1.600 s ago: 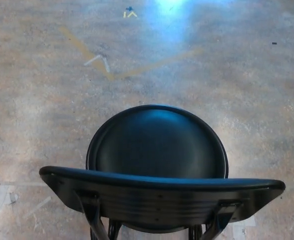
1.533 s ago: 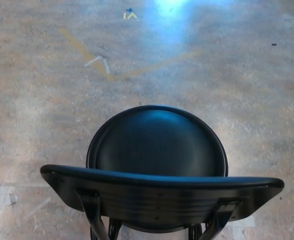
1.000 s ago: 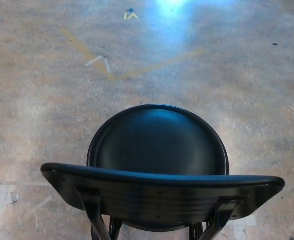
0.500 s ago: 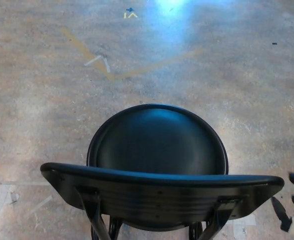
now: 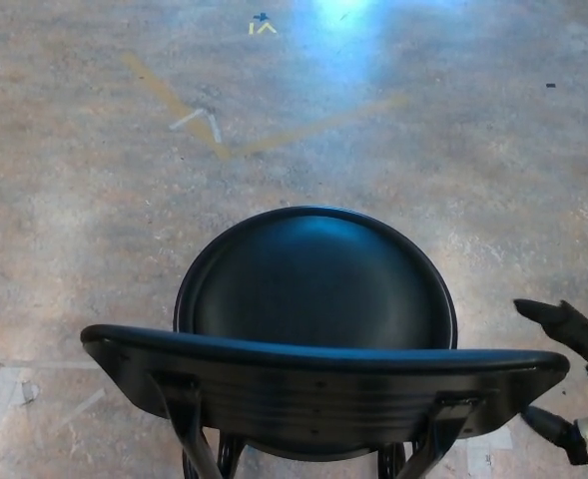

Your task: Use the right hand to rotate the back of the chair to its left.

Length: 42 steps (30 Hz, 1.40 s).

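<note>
Black chair (image 5: pixel 318 299) low-centre in head view, round seat facing away from the camera, curved backrest (image 5: pixel 323 374) spanning the bottom of the frame. Chair stands on a mottled concrete floor (image 5: pixel 94 200) marked with a yellow line (image 5: pixel 174 105) and white tape marks (image 5: pixel 202 121).

Right hand (image 5: pixel 573 374) enters from the right edge, just beside the backrest's right end, not touching it. Fingers spread wide: 1 upper finger (image 5: pixel 553 319) points left above the backrest end, 1 lower digit (image 5: pixel 548 424) sits below. Holding nothing. Left hand out of frame.
</note>
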### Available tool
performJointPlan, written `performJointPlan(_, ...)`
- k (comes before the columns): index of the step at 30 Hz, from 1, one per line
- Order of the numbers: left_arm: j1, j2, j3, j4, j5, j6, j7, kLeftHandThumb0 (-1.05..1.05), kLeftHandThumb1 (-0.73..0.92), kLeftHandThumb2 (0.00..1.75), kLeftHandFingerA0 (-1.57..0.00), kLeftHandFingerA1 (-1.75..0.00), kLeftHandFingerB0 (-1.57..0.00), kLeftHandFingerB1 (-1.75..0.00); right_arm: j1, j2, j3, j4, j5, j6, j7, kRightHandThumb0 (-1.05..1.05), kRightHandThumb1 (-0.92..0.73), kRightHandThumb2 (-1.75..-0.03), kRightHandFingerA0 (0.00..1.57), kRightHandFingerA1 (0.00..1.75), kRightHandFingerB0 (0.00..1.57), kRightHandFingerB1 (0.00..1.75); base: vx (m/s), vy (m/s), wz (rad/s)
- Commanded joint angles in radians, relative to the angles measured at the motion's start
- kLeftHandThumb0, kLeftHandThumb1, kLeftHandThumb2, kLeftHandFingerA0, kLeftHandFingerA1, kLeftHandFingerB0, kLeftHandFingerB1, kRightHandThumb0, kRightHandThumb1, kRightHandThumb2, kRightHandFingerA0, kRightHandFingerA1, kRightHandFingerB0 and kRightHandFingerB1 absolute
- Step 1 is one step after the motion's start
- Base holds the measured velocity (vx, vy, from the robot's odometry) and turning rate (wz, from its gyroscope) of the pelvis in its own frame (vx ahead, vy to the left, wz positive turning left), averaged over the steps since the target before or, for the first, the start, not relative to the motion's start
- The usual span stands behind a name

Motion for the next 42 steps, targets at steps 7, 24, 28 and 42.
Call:
performJointPlan(7, 0.007, 0.006, -0.003, 0.001, 0.005, 0.005, -0.011, -0.47, 0.71, 0.61, -0.57, -0.49, -0.51, -0.41, 0.081, -0.092, 0.087, -0.407, 0.038, 0.197, 0.323, -1.05, -0.57, -0.67, 0.0, 0.48, 0.0, 0.48, 0.0, 0.0, 0.0)
performJointPlan(24, 0.014, 0.01, 0.002, 0.006, -0.001, 0.002, -0.004, -0.46, 0.71, 0.61, -0.58, -0.49, -0.52, -0.42, -0.048, 0.068, 0.273, -0.472, -0.024, 0.307, 0.419, -1.05, -0.59, -0.65, 0.0, 0.47, 0.0, 0.49, 0.0, 0.0, 0.0)
performJointPlan(28, 0.01, 0.013, -0.009, 0.001, 0.01, 0.001, -0.012, -0.49, 0.72, 0.61, -0.56, -0.5, -0.5, -0.41, -0.081, 0.126, 0.319, -0.453, -0.049, 0.311, 0.419, -1.05, -0.46, -0.93, 0.0, 0.52, 0.0, 0.53, 0.0, 0.0, 0.0)
performJointPlan(42, 0.003, 0.018, -0.01, 0.002, 0.009, 0.01, -0.013, -0.48, 0.72, 0.61, -0.56, -0.49, -0.49, -0.41, -0.181, 0.328, 0.473, -0.415, -0.142, 0.355, 0.408, -1.05, -0.51, -0.92, 0.0, 0.4, 0.0, 0.43, 0.0, 0.0, 0.0)
